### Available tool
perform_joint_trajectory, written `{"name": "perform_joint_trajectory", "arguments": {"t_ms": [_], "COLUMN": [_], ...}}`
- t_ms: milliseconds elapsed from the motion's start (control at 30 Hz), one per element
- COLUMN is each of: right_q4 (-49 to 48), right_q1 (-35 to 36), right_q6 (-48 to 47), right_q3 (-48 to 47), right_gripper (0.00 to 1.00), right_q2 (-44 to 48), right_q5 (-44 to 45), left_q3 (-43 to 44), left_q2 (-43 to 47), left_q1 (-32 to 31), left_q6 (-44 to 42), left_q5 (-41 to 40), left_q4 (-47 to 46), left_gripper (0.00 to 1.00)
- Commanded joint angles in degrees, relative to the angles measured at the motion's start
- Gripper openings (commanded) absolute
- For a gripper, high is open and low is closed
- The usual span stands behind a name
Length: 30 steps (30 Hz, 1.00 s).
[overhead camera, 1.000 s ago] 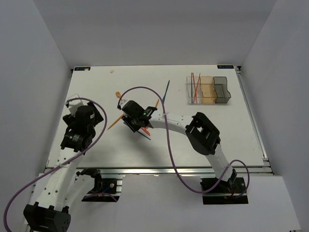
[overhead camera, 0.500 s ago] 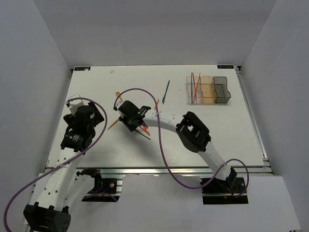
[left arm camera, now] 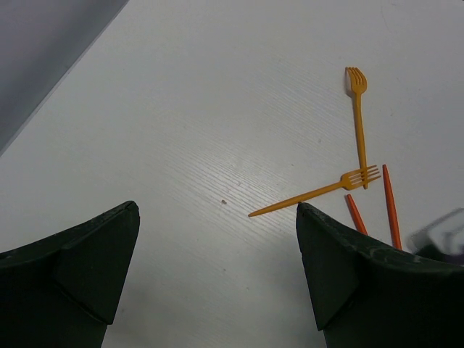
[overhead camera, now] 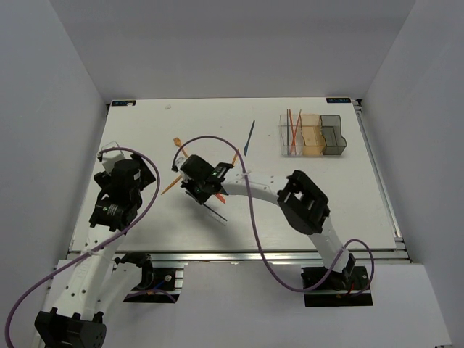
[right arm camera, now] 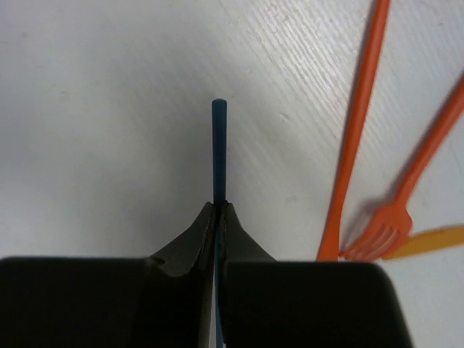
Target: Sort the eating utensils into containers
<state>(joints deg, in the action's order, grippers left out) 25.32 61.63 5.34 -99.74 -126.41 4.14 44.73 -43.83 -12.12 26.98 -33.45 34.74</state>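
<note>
White table (overhead camera: 326, 196) is spreading below; the right gripper (right arm camera: 218, 206) is clenching a dark blue utensil (right arm camera: 219, 145), red-orange utensils (right arm camera: 355, 130) lying just beside it, while the left gripper (left arm camera: 216, 210) is hanging released, two orange forks (left arm camera: 357, 123) ahead.

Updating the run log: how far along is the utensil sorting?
Done: a few red and orange utensils stand in the clear bin. In hand: the right gripper is shut on a dark blue utensil. Left: two orange forks, red pieces and another blue utensil lie on the table.
</note>
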Motion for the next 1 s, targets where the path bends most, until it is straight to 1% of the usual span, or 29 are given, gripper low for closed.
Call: {"name": "perform_joint_trajectory", "arguments": {"t_ms": [0,67,133,167,200,233,267,300,333,367,433,467,567,667,767,900,967], "right_q4": [-4.40,-5.10,-4.67,-4.23,-3.10,-2.82,-3.08,-4.74,-5.80,-7.20,-12.98,-14.67,-22.67,-23.39,-24.43,-27.34,-29.00], "right_q1": [-1.06,-3.17,-7.38,-10.36,-12.30,-14.23,-18.95,-21.52,-23.98,-28.53,-32.25,-35.32,-39.37,-41.84,-42.73,-43.08,-43.17], "right_q6": [3.09,5.55,6.61,6.35,6.17,5.91,5.64,5.47,5.29,4.51,3.54,3.27,0.64,-0.59,-2.79,-4.82,-4.47], "right_q3": [1.91,3.76,4.73,5.52,5.70,5.96,6.31,6.93,6.76,6.41,5.18,4.30,2.28,-3.60,-8.27,-9.33,-7.14], "right_gripper": [0.00,0.00,0.00,0.00,0.00,0.00,0.00,0.00,0.00,0.00,0.00,0.00,0.00,0.00,0.00,0.00,0.00], "right_q2": [13.10,18.27,20.93,22.77,23.48,23.84,24.28,24.37,23.50,22.97,21.48,19.64,16.20,10.50,5.92,2.58,1.96], "right_q5": [-1.78,-1.68,1.20,3.74,9.16,11.65,13.85,17.53,19.05,20.19,23.71,24.59,25.92,23.82,23.46,23.89,24.33], "left_q3": [1.32,1.32,1.41,1.41,1.33,1.32,1.32,1.24,1.24,1.15,1.24,1.15,1.15,1.15,1.06,1.24,1.15], "left_q2": [0.86,0.59,0.33,0.33,0.42,0.42,0.50,0.59,0.59,0.50,0.15,0.07,0.06,-0.02,-0.55,-1.08,-0.99], "left_q1": [-0.01,-0.10,-0.10,-0.01,-0.01,-0.01,-0.01,-0.10,-0.10,-0.10,-0.01,-0.01,-0.01,-0.10,-0.10,-0.10,-0.01], "left_q6": [-0.35,-0.35,-0.35,-0.35,-0.35,-0.35,-0.35,-0.44,-0.44,-0.44,-0.53,-0.53,-0.53,-0.62,-0.79,-0.97,-0.97], "left_q5": [-0.04,0.14,0.14,0.14,0.14,0.14,0.23,0.40,0.58,0.67,1.02,1.11,1.20,1.28,1.99,2.51,2.60], "left_q4": [-0.20,-0.29,-0.11,-0.11,-0.11,-0.20,-0.29,-0.38,-0.38,-0.38,-0.38,-0.46,-0.46,-0.64,-0.90,-0.90,-0.99], "left_gripper": [0.98,0.98,0.98,0.98,0.98,0.98,0.98,0.98,0.98,0.98,0.98,0.98,0.98,0.98,0.98,0.98,0.98]}}
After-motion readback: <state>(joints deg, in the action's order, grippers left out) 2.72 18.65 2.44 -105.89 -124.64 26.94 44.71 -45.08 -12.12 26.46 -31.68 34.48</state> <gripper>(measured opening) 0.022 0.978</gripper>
